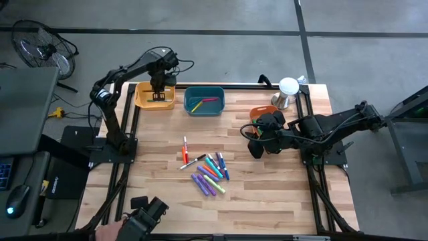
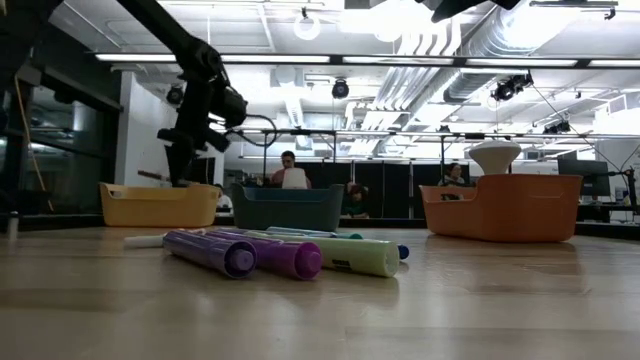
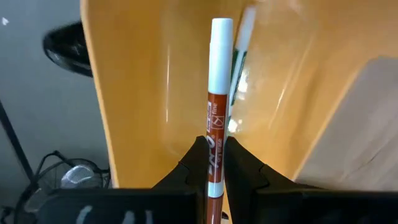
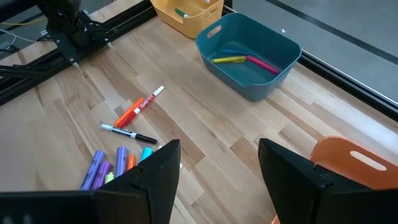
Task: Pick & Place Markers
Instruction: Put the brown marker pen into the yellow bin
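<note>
From above, the left gripper (image 1: 158, 94) hangs over the yellow plastic bin (image 1: 143, 100) at the far left of the light wooden table (image 1: 267, 194). Next to that bin sits the teal plastic bin (image 1: 204, 108), with a yellow marker (image 1: 196, 105) and a pink marker (image 1: 211, 100) lying inside. The right gripper (image 1: 257, 148) hovers over bare table near the orange plastic bin (image 1: 257, 112), which its arm partly covers. The loose markers (image 1: 208, 173) lie in a cluster mid-table, purple, blue, teal, orange and green among them, with a red-orange pair (image 1: 185, 151) and a thin black-and-white pen (image 1: 192, 162) just beside the cluster.

At table height, two purple markers (image 2: 245, 253) and a pale green one (image 2: 355, 256) lie nearest the camera. The three bins stand in a row behind, and the left arm (image 2: 205, 95) reaches down over the yellow one.

In the left wrist view, the two dark fingers (image 3: 186, 177) are clenched on a brown-and-white marker (image 3: 216, 112), held above the yellow bin's interior. A second marker with a green band (image 3: 239, 56) lies in the bin behind it, though it is too blurred to say more about it.

In the right wrist view, the right gripper's fingers (image 4: 155, 171) stand wide apart with nothing between them, above the table's wood. Ahead lie the loose cluster, the red-orange pair and the thin black pen; farther off is the teal bin with its yellow and pink markers.
</note>
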Robot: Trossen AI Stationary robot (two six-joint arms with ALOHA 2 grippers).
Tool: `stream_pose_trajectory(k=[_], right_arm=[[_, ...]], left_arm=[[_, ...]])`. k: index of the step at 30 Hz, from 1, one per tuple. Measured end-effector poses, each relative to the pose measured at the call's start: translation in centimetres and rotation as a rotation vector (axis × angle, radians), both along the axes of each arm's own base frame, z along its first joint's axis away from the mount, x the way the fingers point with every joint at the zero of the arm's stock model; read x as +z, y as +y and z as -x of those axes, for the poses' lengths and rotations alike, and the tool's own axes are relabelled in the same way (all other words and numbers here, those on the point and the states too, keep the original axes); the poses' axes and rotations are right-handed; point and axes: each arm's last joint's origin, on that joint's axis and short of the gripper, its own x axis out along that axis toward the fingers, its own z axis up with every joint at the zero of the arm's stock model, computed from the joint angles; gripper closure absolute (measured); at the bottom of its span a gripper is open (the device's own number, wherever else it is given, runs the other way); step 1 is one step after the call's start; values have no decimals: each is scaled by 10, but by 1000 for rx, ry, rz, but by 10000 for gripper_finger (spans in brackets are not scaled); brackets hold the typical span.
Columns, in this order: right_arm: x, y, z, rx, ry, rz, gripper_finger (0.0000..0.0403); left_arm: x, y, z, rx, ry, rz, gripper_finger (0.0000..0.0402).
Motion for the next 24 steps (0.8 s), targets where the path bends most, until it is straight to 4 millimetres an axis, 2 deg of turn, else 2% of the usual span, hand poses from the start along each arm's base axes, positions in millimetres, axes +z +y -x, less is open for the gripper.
stream_pose_trajectory(k=[15, 24], right_arm=[[0, 0, 0, -4, -2, -1, 198], [0, 0, 0, -3, -2, -2, 198]], left_arm=[[-22, -4, 0, -58, -16, 25, 377], [-24, -4, 0, -57, -20, 16, 373]])
